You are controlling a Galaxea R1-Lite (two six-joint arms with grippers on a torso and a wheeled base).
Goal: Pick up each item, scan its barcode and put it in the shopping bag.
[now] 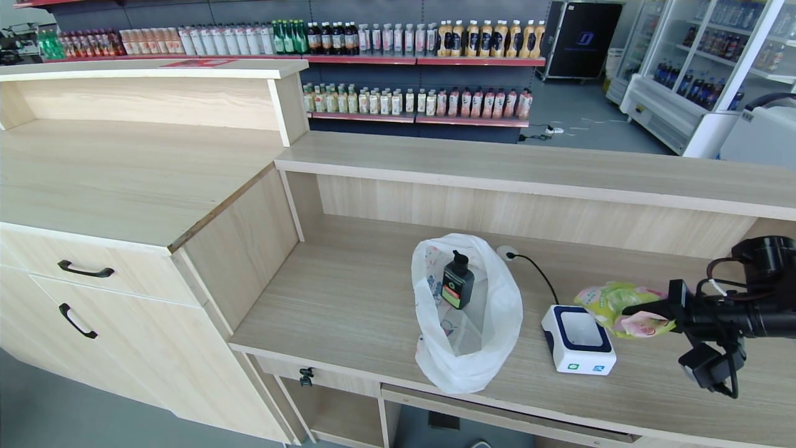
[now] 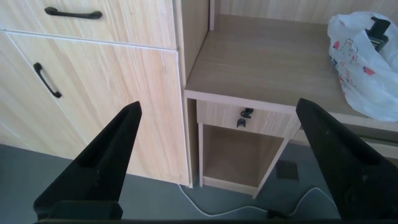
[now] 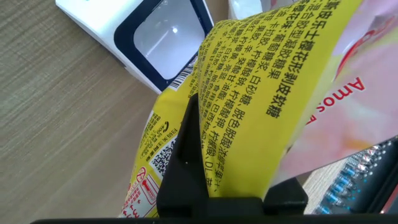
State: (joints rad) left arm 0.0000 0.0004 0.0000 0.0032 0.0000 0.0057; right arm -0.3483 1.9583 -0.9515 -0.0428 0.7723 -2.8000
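Observation:
My right gripper point(image 1: 647, 314) is shut on a yellow-green and pink snack packet point(image 1: 615, 308), held just above the counter beside the white barcode scanner point(image 1: 578, 339). Up close, the yellow packet point(image 3: 261, 106) has one black finger point(image 3: 189, 162) across it, its barcode near the scanner's dark window point(image 3: 165, 40). The white shopping bag point(image 1: 466, 311) stands open left of the scanner, with a black pump bottle point(image 1: 458, 281) inside it. My left gripper point(image 2: 217, 162) is held open, nearly level, in front of the counter, over the floor; the bag point(image 2: 364, 59) lies far off to one side.
The scanner's black cable point(image 1: 538, 267) runs back to a round port in the counter. A raised wooden ledge point(image 1: 535, 168) backs the work surface. A taller cabinet with two black drawer handles point(image 1: 86, 270) stands on the left. Drink shelves and coolers line the room behind.

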